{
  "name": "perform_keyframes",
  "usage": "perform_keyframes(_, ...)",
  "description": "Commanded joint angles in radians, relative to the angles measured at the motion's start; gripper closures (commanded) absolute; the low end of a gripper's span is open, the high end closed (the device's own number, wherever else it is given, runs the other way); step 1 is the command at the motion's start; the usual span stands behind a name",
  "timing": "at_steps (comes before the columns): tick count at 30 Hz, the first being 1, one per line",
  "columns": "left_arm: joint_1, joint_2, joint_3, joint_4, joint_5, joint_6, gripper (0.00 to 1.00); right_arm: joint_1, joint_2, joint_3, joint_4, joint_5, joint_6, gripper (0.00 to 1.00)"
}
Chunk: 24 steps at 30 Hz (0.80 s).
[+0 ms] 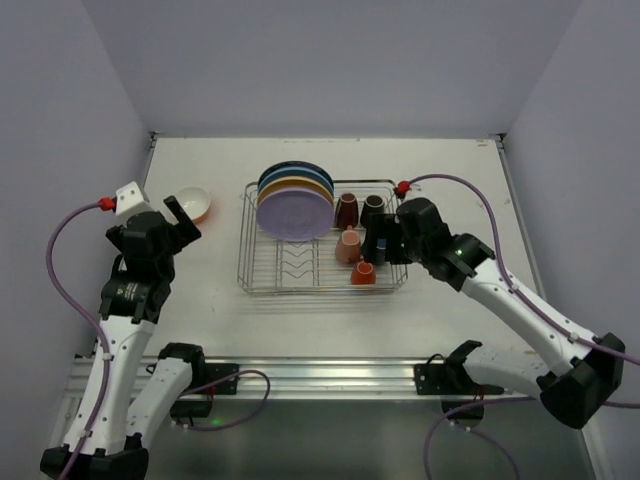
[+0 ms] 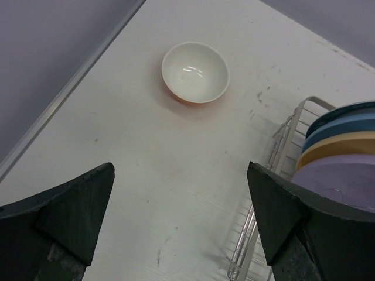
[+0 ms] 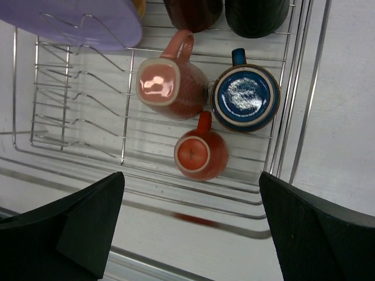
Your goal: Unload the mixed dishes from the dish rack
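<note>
The left claw (image 2: 180, 202) is released over the bench (image 2: 146, 170) — the orange bowl (image 2: 195, 72) stands there, beside the dish rack (image 1: 290, 268). The right claw (image 3: 190, 196) is released above racked cups (image 3: 201, 153); plates (image 1: 295, 208) remain upright.

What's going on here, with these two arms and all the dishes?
Two robot arms are emptying a dish rack. The orange bowl is already out, upright on the table on the left arm's side of the rack, and the left tool is open and empty above the table near it. The right tool hangs open over the pink cup, blue cup and orange cup, touching none. The plates are in the rack too.
</note>
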Motion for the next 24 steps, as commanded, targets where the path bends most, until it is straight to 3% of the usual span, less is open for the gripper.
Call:
perform_keyframes(1,0.001,-0.008,-0.055,0.082,-0.055,0.031,0.00,0.002,0.136,0.091,-0.050,0.051,0.022,0.01)
perform_keyframes(7,-0.002,0.035,-0.058,0.071,-0.060,0.040,0.00,0.036,0.256,0.126,-0.106,0.090,0.041,0.11)
perform_keyframes(24,-0.025,0.063,-0.060,0.073,-0.044,0.069,0.00,0.064,0.497,0.177,-0.103,0.024,0.024,0.20)
